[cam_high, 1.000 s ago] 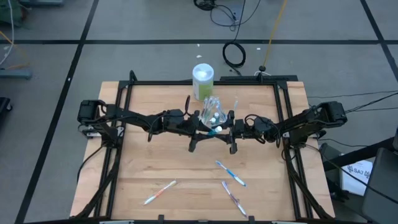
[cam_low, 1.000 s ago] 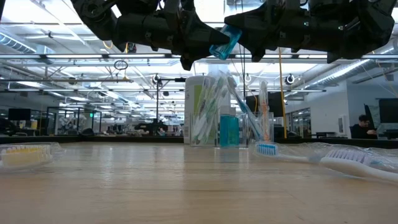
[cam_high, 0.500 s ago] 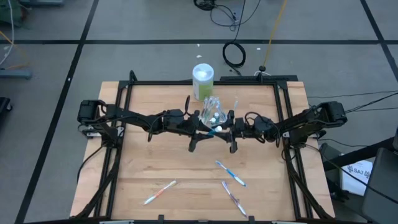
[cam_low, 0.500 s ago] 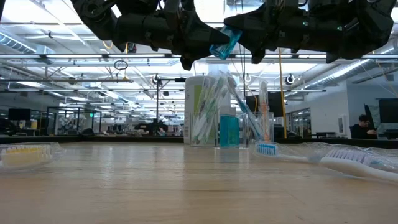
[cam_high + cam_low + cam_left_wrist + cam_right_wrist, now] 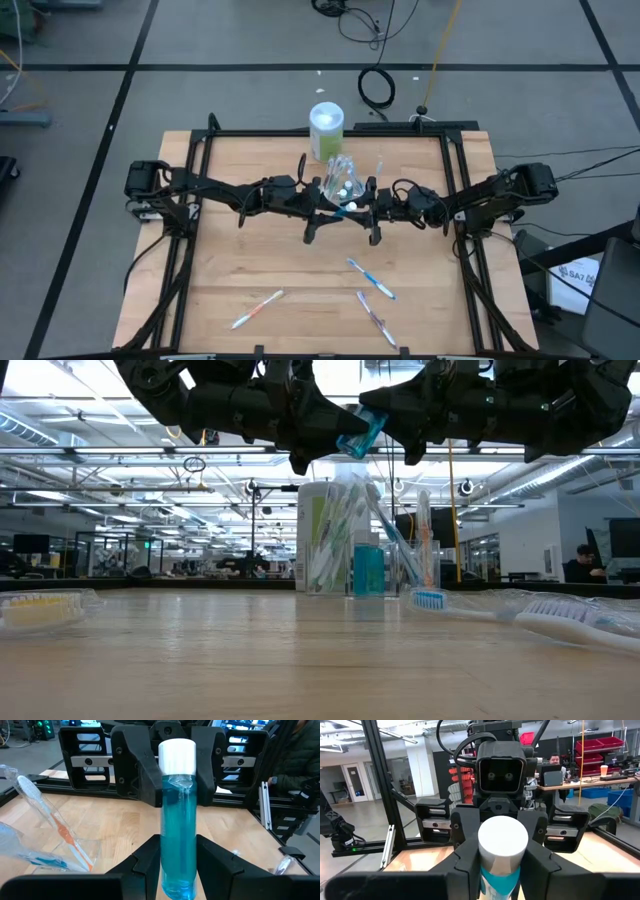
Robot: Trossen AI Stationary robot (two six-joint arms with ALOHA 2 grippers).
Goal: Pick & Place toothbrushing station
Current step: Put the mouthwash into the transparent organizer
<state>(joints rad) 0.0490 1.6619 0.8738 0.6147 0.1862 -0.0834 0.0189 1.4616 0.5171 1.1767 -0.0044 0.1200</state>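
Item: 1 teal tube point(image 5: 177, 852) with white cap, hanging just above the clear plastic bag point(image 5: 342, 178). The left gripper point(image 5: 322, 203) and right gripper point(image 5: 366, 204) are both clamping it, the right one closing further over the last second. Judgement: handover mid-transfer; 3 toothbrushes point(image 5: 371, 279) are lying well apart from the bag.

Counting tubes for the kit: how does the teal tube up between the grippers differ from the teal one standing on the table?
The held tube hangs tilted in the air, clamped by the left gripper and right gripper; the table tube stands upright on the wood, untouched. Both are teal.
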